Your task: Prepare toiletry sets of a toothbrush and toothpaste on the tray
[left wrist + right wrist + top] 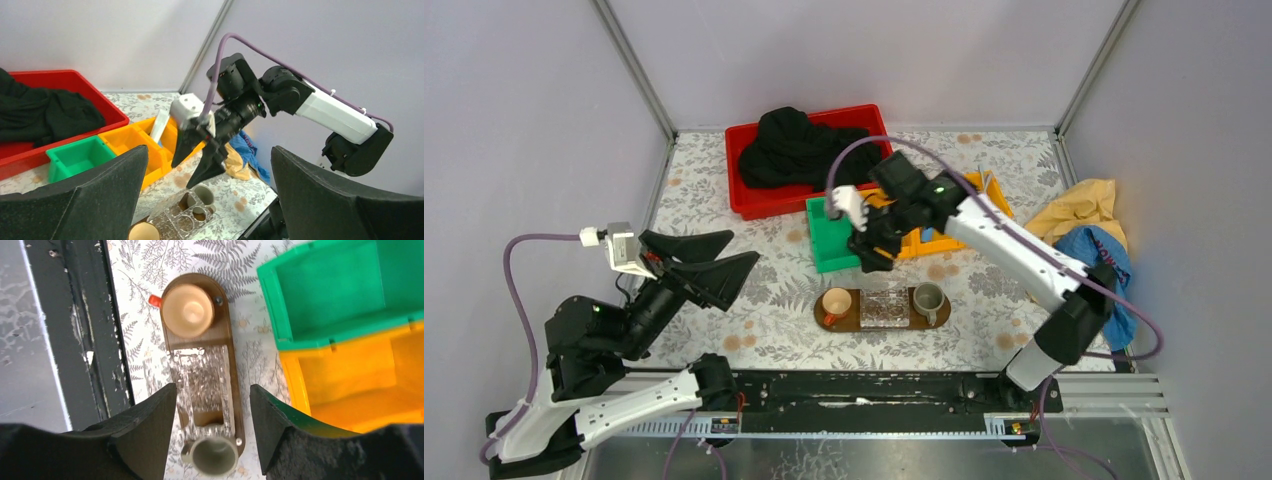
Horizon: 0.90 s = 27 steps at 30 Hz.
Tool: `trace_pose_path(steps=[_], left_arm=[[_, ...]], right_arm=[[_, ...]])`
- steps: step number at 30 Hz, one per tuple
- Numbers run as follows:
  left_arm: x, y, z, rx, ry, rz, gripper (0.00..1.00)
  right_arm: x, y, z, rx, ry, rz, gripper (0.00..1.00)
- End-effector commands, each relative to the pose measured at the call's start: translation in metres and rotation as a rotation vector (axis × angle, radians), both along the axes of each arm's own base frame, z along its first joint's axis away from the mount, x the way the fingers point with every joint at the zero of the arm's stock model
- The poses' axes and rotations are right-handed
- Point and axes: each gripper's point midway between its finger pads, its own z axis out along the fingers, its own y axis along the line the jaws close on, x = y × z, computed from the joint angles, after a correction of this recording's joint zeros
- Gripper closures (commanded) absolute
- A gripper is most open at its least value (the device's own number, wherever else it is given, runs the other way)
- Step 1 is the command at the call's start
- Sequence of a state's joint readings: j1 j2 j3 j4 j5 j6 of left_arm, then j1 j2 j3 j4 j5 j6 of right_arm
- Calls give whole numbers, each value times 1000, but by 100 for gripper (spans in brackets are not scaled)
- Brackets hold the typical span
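The dark-brown oval tray lies at the near middle of the table. It carries a tan cup, a clear ribbed holder and a grey cup. My right gripper hovers open and empty above the tray's far edge; in its own view the jaws straddle the holder from above. A silvery-white toothpaste tube leans in a yellow bin. The blue tube and the toothbrushes are partly hidden. My left gripper is open and empty, left of the tray.
A green bin and yellow bins stand behind the tray. A red bin with black cloth sits at the back. Yellow and blue cloths lie at the right wall. A black rail runs along the near edge.
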State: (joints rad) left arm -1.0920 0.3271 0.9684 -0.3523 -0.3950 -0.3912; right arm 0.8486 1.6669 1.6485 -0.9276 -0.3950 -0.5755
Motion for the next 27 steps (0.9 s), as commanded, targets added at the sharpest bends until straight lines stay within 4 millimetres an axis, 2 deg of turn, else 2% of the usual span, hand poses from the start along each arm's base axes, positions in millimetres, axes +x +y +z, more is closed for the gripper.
trace_pose_path(steps=[1,3,8,11,13,15,18,20,22,27], left_arm=[[-10,-6,26,-77,-57,-65,0],[-5,-16,16,-44,-40,-68,0],[12,-54,-23,57,27,-85,0],[22,-76,-44,137,69,-93,0],[26,-93,-58,187,91,-114,0],[29,-106,-67,218,98,-135,0],[32,-120,-71,266,82,-163,0],[34,-124,-67,317,46,-165,0],[41,-124,-60,381,6,-141,0],[59,-121,-61,483,-16,-120,0]], right_arm=[[-4,-36,46,214,80,-20,37],[11,-59,68,331,72,-105,37],[36,-116,101,574,27,-320,30],[46,-147,111,686,-30,-446,21],[52,-165,114,735,-85,-522,11],[58,-181,116,773,-112,-600,5],[69,-197,119,790,-133,-684,0],[76,-202,120,775,-127,-724,0],[83,-204,127,763,-126,-729,0],[99,-204,135,743,-83,-717,1]])
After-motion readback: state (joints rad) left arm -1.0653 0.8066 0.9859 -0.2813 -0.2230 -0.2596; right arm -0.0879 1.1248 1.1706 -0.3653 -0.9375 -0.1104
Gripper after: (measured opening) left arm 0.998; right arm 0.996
